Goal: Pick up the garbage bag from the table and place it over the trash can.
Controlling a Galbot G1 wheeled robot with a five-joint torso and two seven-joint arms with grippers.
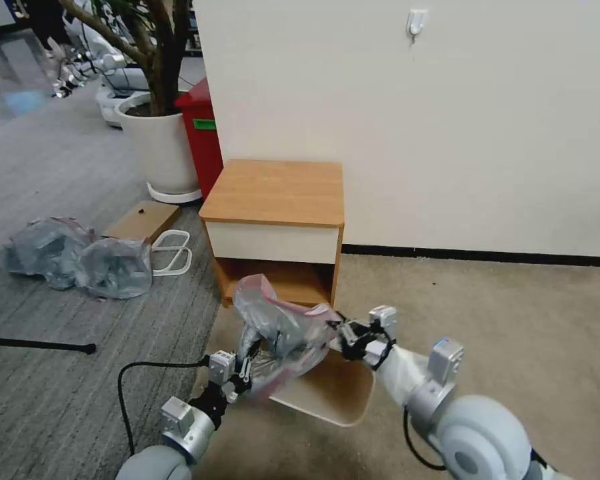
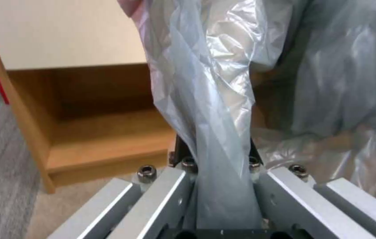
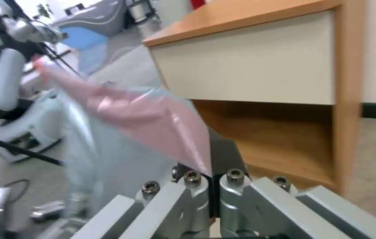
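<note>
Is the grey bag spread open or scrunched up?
Partly open: the garbage bag hangs stretched between the left gripper and right gripper, both shut on it.

Wooden nightstand's tabletop (image 1: 273,190) sits beyond both tools, against the wall, on beige carpet floor (image 1: 500,313). Trash can (image 1: 333,393) stands on the floor under the tools. Two bulging grey bags (image 1: 80,260) and cardboard (image 1: 142,221) lie on grey carpet beyond the left tool.

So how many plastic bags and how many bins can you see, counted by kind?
Bags with a pink rim: 1, the garbage bag, held between the left gripper and right gripper.
Bulging grey bags on the floor: 2.
Cream trash can: 1.
Red bin: 1.
Total: 5.
</note>
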